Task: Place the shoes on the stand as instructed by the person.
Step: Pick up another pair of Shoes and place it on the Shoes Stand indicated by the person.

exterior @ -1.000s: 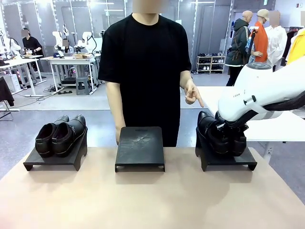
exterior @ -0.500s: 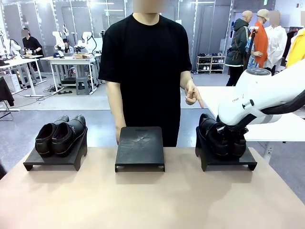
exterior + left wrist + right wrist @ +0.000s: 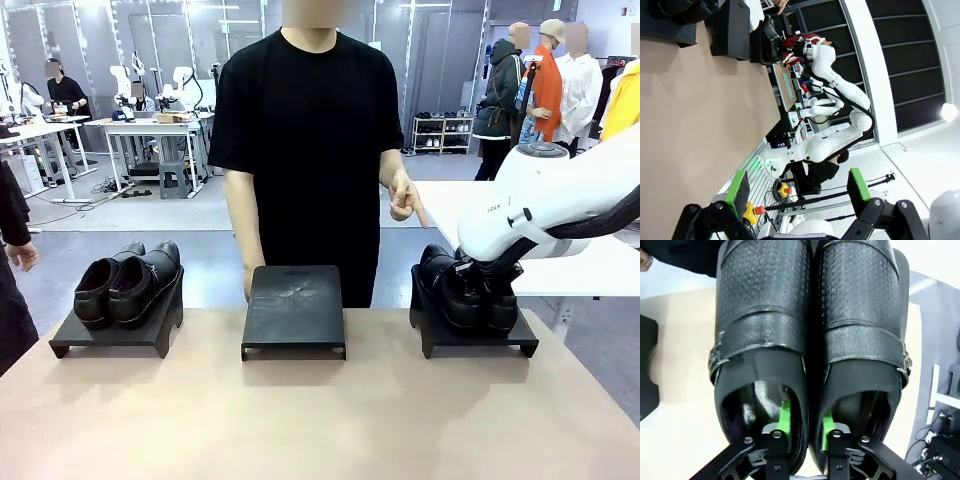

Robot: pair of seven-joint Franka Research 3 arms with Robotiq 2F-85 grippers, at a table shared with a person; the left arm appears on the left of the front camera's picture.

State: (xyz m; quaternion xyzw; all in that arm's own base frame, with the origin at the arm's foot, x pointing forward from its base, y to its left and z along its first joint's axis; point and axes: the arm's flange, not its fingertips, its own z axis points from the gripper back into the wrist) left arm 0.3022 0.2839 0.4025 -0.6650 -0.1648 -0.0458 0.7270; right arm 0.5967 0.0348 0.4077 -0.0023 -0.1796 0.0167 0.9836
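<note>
One pair of black shoes (image 3: 128, 285) sits on the left stand (image 3: 110, 338). The middle stand (image 3: 293, 310) shows its bare black top. The other pair of shoes (image 3: 462, 292) rests on the right stand (image 3: 478, 338), under my right gripper (image 3: 478, 272). In the right wrist view, my right gripper (image 3: 805, 417) has one green pad (image 3: 784, 419) inside each shoe (image 3: 762, 325), astride their touching inner walls, jaws parted and slack. The person's hand (image 3: 405, 198) points down toward the right stand. My left gripper (image 3: 798, 192) hangs open off the table, holding nothing.
The tan table (image 3: 320, 420) stretches in front of the three stands. A white table (image 3: 600, 265) stands behind the right stand. A passer-by in dark clothes (image 3: 12, 270) is at the left edge.
My right arm has sunk a little and set the pair down on the right stand, and its jaws have parted. A passer-by has come in at the left edge.
</note>
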